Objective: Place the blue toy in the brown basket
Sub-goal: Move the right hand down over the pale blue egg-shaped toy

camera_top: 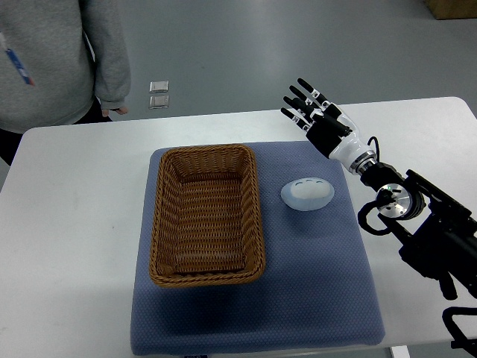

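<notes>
A pale blue, rounded toy (308, 194) lies on the blue mat (313, 283), just right of the brown wicker basket (206, 215). The basket is rectangular and holds nothing. My right hand (309, 108) hovers over the table beyond and to the right of the toy, fingers spread and holding nothing. Its arm (417, 224) comes in from the right edge. The left arm does not show.
The mat lies on a white table (74, 224). A person in a grey sweater (59, 60) stands at the far left corner of the table. Two small square plates (158, 94) sit on the floor beyond the table.
</notes>
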Controlling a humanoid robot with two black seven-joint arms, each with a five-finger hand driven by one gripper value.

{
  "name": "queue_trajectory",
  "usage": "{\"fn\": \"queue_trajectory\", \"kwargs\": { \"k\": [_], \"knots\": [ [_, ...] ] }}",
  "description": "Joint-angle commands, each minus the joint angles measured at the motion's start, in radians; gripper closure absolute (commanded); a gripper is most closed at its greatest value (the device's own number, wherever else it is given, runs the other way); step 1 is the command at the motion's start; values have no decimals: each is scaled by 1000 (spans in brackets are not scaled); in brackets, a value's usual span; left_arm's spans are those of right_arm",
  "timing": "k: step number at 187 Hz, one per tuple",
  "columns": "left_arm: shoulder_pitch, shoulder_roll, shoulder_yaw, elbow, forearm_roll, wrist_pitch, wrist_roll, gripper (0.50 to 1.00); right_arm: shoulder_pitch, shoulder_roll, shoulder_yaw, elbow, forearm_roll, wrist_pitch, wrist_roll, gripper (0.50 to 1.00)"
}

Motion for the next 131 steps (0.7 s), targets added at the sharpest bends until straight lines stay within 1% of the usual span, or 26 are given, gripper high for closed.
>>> {"fn": "queue_trajectory", "kwargs": {
  "k": [1, 45, 47, 64, 75, 87, 102, 104, 106, 116, 118, 131],
  "knots": [
    [0, 0, -1, -1, 0, 0, -1, 500, -2, -8, 0, 0, 0, 1, 0, 591],
    [0, 0, 1, -1, 0, 0, -3, 500, 5, -21, -9, 0, -6, 3, -2, 591],
    [0, 0, 1, -1, 0, 0, -3, 500, 12, -43, -27, 5, -29, 1, -3, 591],
    [0, 0, 1, -1, 0, 0, -3, 500, 49, -76, -70, 38, -83, -20, -5, 591],
    [0, 0, 1, -3, 0, 0, -3, 500, 75, -114, -105, 58, -132, -33, -21, 591],
    [0, 0, 2, -9, 0, 0, -6, 500, 144, -197, -183, 93, -222, -42, -57, 591],
    [0, 0, 4, -14, 1, 0, -6, 500, 241, -295, -332, 140, -290, -34, -72, 591],
    [0, 0, 4, -14, 1, 0, -6, 500, 274, -326, -383, 153, -299, -30, -75, 591],
    [0, 0, 4, -14, 1, 0, -6, 500, 275, -326, -383, 153, -299, -30, -75, 591],
    [0, 0, 4, -14, 1, 0, -6, 500, 368, -399, -512, 195, -310, -20, -78, 591],
    [0, 0, 4, -14, 1, 0, -6, 500, 406, -428, -567, 216, -313, -17, -83, 591],
    [0, 0, 2, -12, 1, 0, -6, 500, 535, -499, -729, 277, -339, 6, -117, 591]
  ]
}}
